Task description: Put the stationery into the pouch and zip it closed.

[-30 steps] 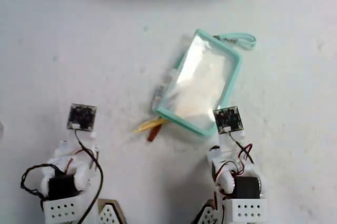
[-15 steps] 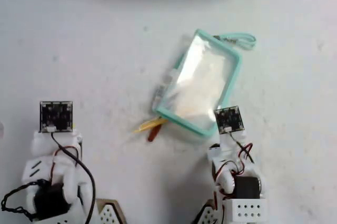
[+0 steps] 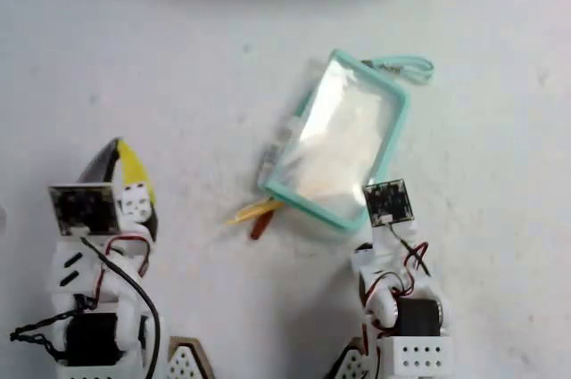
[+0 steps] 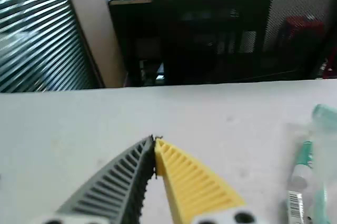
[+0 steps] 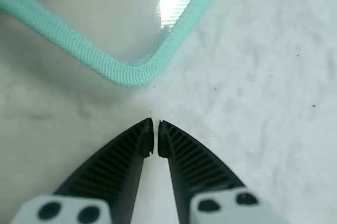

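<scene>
- The pouch [image 3: 343, 143] lies flat on the white table [image 3: 134, 58], a little right of centre. It is clear with a teal border and sits turned at an angle to the table's edges.
- Its teal strap [image 3: 406, 65] trails onto the table from the far corner.
- A yellow pen [image 3: 252, 211] and a red pen [image 3: 260, 225] stick out onto the table at the pouch's near-left corner. They lie close together and touch the border. I cannot tell whether their other ends are inside the pouch or under it.
- In the left wrist view I see a teal pen [image 4: 301, 166] with a white labelled section, just beside the pouch's edge [image 4: 322, 114]. I cannot say whether it lies inside or outside.
- I cannot make out whether the zip is done up.
- The left gripper [image 3: 119, 144] is over bare table, well apart from the pouch, on the left side. Its grey and yellow fingers meet at the tips [image 4: 155, 142] with nothing held between them.
- The right gripper [image 5: 155, 129] hangs low over the table, just short of the pouch's near corner [image 5: 131, 71] and not touching it. Its black fingers are drawn together, with only a thin slit between the tips, and they hold nothing.
- In the high view, the right arm [image 3: 397, 294] stands just below that corner.
</scene>
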Robot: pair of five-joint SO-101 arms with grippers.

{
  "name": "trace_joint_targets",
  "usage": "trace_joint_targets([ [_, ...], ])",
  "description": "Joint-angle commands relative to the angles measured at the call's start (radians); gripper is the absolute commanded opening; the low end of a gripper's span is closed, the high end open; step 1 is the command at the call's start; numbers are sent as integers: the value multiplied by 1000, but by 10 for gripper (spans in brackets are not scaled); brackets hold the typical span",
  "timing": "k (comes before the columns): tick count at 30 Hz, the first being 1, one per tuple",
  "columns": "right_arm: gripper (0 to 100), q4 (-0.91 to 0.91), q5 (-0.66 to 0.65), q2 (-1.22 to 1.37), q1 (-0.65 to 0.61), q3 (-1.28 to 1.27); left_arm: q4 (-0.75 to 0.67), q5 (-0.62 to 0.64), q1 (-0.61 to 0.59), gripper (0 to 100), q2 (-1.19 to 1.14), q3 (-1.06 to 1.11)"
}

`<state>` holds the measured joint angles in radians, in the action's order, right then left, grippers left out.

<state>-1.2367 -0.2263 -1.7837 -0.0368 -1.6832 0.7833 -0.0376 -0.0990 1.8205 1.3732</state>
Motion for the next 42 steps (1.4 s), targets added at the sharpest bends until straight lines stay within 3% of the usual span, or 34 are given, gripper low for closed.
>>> trace_joint_targets([
  [1,18,4,8,-7,4,-8,-21,-91,130,24,4,-48],
  [6,18,4,5,-7,2,-8,-6,-204,252,27,2,-6],
  [13,18,12,2,-7,2,-8,2,-471,400,24,2,163],
  [20,18,197,2,-7,7,-8,-52,-462,478,24,2,239],
  [24,18,341,2,-7,8,-8,-126,-451,476,24,2,299],
  [28,18,363,-11,-7,33,-8,-132,-445,435,24,4,282],
  [34,18,364,-459,-7,130,-8,-130,-443,397,24,4,264],
  [39,17,364,-379,-7,96,-8,-126,-453,395,24,4,264],
  [42,17,364,-402,-7,88,-8,-126,-453,395,24,4,264],
])
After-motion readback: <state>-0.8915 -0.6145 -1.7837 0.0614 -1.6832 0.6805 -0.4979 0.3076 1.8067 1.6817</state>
